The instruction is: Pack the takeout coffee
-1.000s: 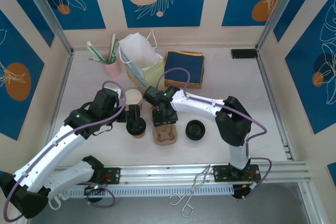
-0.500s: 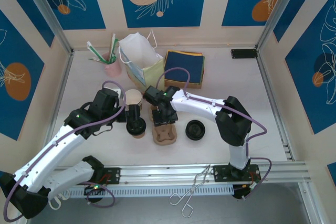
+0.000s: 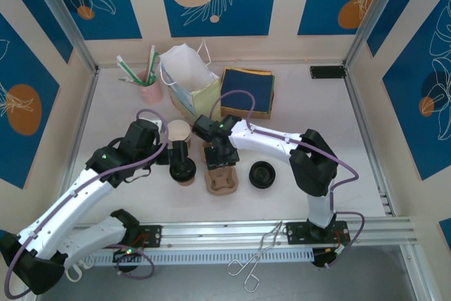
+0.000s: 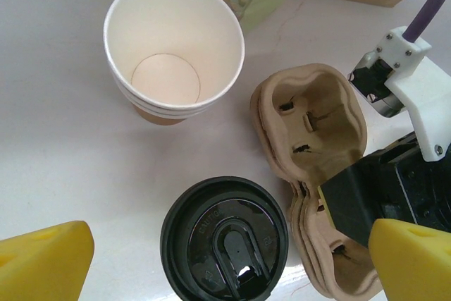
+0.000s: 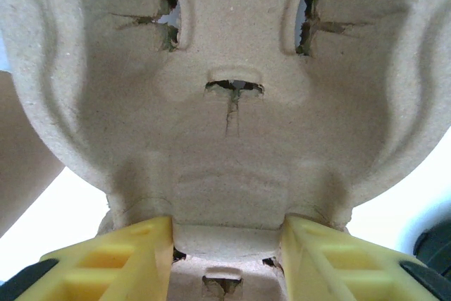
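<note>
The takeout coffee (image 4: 225, 237), a brown cup under a black lid, stands on the table (image 3: 127, 103) just left of the pulp cup carrier (image 4: 310, 125). My left gripper (image 4: 225, 262) hovers over it, open, one yellow finger (image 4: 42, 259) on each side and nothing touching. In the top view that gripper (image 3: 180, 158) sits above the coffee (image 3: 184, 173). My right gripper (image 5: 229, 259) is shut on the carrier's (image 5: 232, 139) middle ridge, yellow fingertips (image 5: 116, 259) pressed against both sides. From above it (image 3: 217, 154) is at the carrier's (image 3: 222, 181) middle.
An open lidless brown cup (image 4: 173, 51) stands just behind the coffee. A stack of loose black lids (image 3: 262, 174) lies right of the carrier. At the back are a paper bag (image 3: 189, 89), a box of blue napkins (image 3: 246, 91) and a pink cup of straws (image 3: 149, 88). Metal tongs (image 3: 257, 259) lie on the front rail.
</note>
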